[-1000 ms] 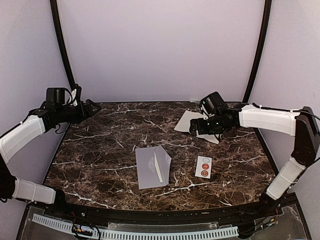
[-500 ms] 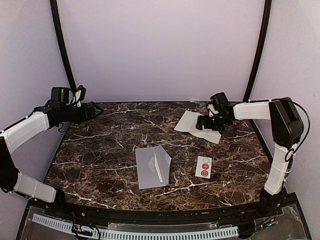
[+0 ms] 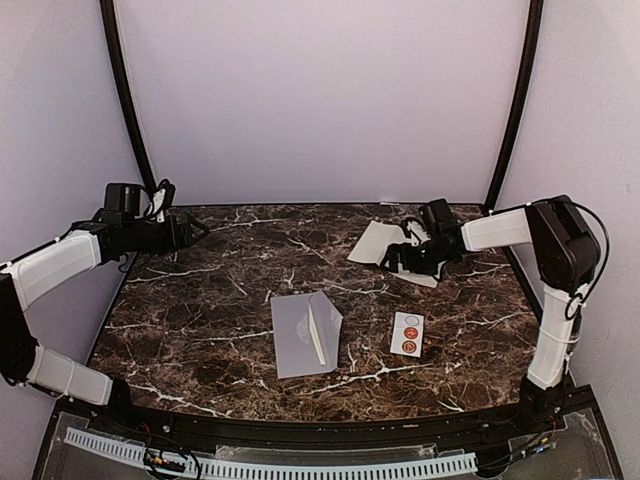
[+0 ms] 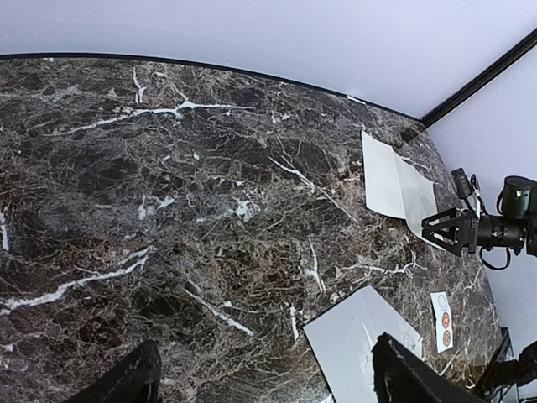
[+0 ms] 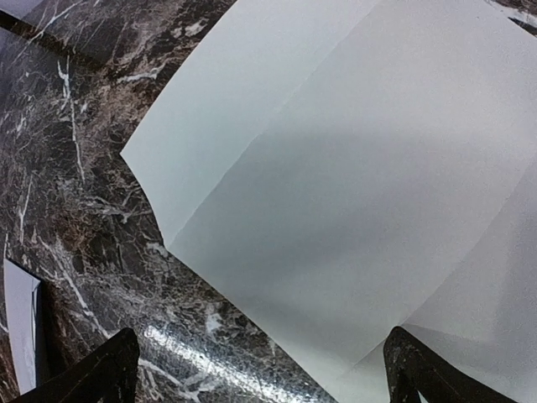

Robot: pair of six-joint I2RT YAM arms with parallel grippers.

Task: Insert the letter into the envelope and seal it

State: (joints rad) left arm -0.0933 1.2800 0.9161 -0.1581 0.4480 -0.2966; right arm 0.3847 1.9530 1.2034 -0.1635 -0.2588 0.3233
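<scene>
Right hand (image 5: pixel 260 353): jaws spread as wide as they go and holding nothing. It hangs low over the letter's near edge, which we judge is the line-up for picking the sheet up. Whether a fingertip touches the paper, we cannot tell.
Left hand (image 4: pixel 264 369): well open and empty, raised over the far-left corner and well apart from everything. We read this as waiting out of the way.
Creased white paper letter (image 3: pixel 375 242): lies flat at the far right of the table, under the right hand.
Flat grey-lavender paper envelope (image 3: pixel 298 338): lies near the middle front, well apart from the letter. Its pointed flap is folded out to the right, so the mouth seems ready to take the sheet.
Small white sticker strip with round seals (image 3: pixel 407 333): just right of the envelope, not touching it, and probably kept close for sealing.
Dark brown marble-patterned table (image 3: pixel 220 290): glossy, with white veins.
Room: plain lavender walls (image 3: pixel 320 100), with black curved poles (image 3: pixel 125 100) at the back corners.
</scene>
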